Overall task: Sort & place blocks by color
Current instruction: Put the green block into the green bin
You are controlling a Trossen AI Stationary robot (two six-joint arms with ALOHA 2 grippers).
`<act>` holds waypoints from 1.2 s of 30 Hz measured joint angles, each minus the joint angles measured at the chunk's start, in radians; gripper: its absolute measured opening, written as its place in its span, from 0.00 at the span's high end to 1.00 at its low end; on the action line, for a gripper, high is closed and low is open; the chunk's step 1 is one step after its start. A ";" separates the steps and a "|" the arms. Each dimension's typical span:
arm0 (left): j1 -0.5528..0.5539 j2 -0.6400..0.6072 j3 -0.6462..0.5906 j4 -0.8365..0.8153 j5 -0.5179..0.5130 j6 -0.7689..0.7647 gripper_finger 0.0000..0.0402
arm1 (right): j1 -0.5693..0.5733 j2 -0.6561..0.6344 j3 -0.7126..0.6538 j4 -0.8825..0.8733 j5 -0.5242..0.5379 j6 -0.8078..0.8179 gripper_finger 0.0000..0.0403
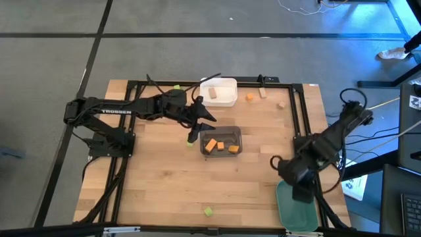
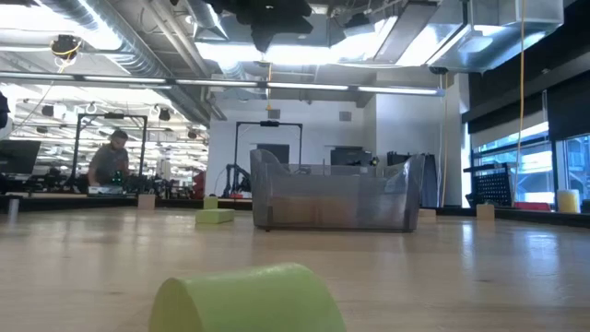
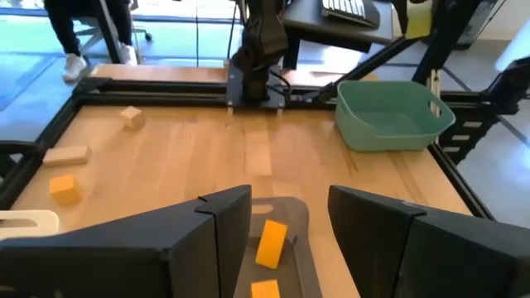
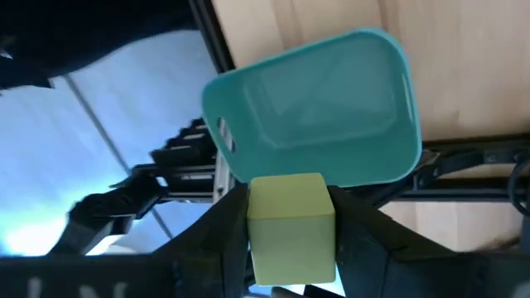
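Observation:
My right gripper [image 4: 291, 240] is shut on a light green block [image 4: 291, 217] and hangs over the green bin [image 4: 319, 116] at the table's near right corner [image 1: 297, 209]. My left gripper [image 3: 290, 215] stands open, with nothing between its fingers, above the left end of the grey bin [image 1: 235, 133]. That bin holds three orange blocks [image 1: 211, 145]. One tan block lies in the white bin [image 1: 225, 97]. Loose on the table lie green blocks [image 1: 208, 211] [image 1: 191, 140], an orange block [image 1: 249, 97] and tan blocks [image 1: 281, 105]. My right gripper pinches the green block by two opposite sides [image 4: 255, 222] between its two fingers. The fingers slant steeply down. The block is lifted clear, level with its top face showing, above the green bin.
A black frame [image 1: 299, 112] borders the work area. Another green block [image 1: 176, 87] lies at the far edge, left of the white bin. In the low view, the near green block [image 2: 249, 297] fills the foreground, and a person [image 2: 111, 161] sits in the room beyond.

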 joint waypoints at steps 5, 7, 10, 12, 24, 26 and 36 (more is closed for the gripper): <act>0.000 0.000 0.000 -0.006 0.002 0.018 0.62 | 0.050 0.081 -0.001 0.001 0.035 0.029 0.66; 0.000 0.000 0.000 -0.009 0.002 0.024 0.62 | 0.061 0.113 -0.006 0.005 0.064 0.035 0.66; -0.001 0.000 0.000 -0.010 0.009 0.024 0.62 | 0.064 0.137 -0.054 0.012 0.063 0.048 0.66; -0.001 0.000 0.000 -0.011 0.034 0.025 0.62 | 0.064 0.138 -0.113 0.040 0.044 0.050 0.66; -0.001 0.000 0.000 -0.012 0.048 0.023 0.62 | 0.064 0.070 -0.528 0.414 -0.068 -0.014 0.66; -0.001 0.000 0.000 -0.012 0.043 0.023 0.62 | 0.064 0.070 -0.572 0.451 -0.110 -0.043 0.66; -0.001 0.000 0.000 -0.012 0.018 0.023 0.62 | 0.063 0.068 -0.642 0.571 -0.197 -0.112 0.66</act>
